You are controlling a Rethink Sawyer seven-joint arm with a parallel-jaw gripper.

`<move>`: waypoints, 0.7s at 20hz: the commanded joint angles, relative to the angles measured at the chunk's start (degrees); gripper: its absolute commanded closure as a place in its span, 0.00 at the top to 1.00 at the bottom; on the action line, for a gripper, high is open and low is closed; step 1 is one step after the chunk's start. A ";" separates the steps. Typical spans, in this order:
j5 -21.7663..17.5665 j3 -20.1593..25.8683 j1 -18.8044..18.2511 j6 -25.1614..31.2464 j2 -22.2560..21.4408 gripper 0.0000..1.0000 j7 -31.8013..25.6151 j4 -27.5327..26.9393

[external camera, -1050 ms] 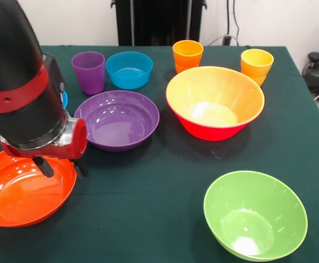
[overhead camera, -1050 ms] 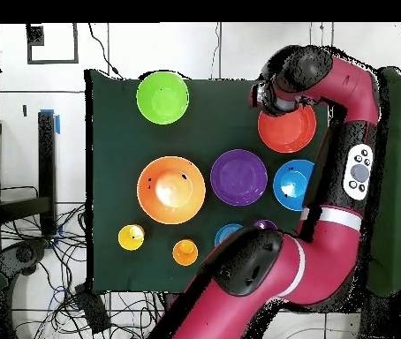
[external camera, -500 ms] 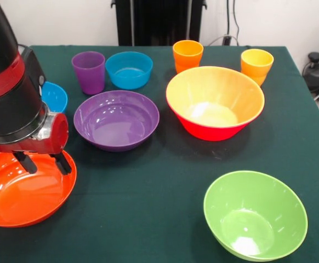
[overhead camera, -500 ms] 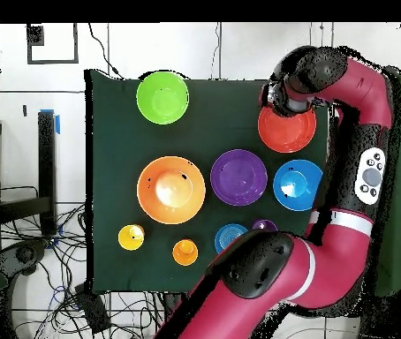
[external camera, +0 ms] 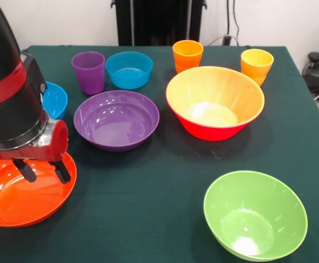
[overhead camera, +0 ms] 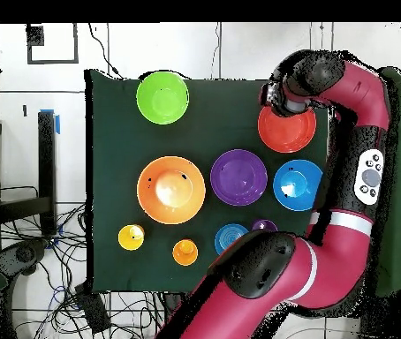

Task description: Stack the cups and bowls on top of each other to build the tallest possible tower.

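we see the end effector [external camera: 41,171] spread wide over the shallow red-orange bowl [external camera: 17,200], near its rim, purple bowl [external camera: 117,119] at two o'clock.

A desk [external camera: 165,181] covered in dark green cloth holds bowls and cups, all standing apart. Bowls: shallow red-orange bowl [external camera: 17,200], green bowl [external camera: 255,213], large orange bowl [external camera: 215,102], purple bowl [external camera: 116,119], blue bowl [external camera: 129,69], small blue bowl [external camera: 55,98]. Cups: purple cup [external camera: 89,72], orange cup [external camera: 187,55], yellow cup [external camera: 256,64].
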 commanded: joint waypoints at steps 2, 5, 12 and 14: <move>-0.97 2.31 -0.36 -5.75 2.13 1.00 -17.76 8.29; -1.40 2.16 -0.23 -5.75 2.34 1.00 -17.91 8.07; -2.45 1.21 -0.06 -5.80 2.43 1.00 -17.79 8.17; -3.15 0.58 0.09 -5.77 2.01 1.00 -18.03 8.35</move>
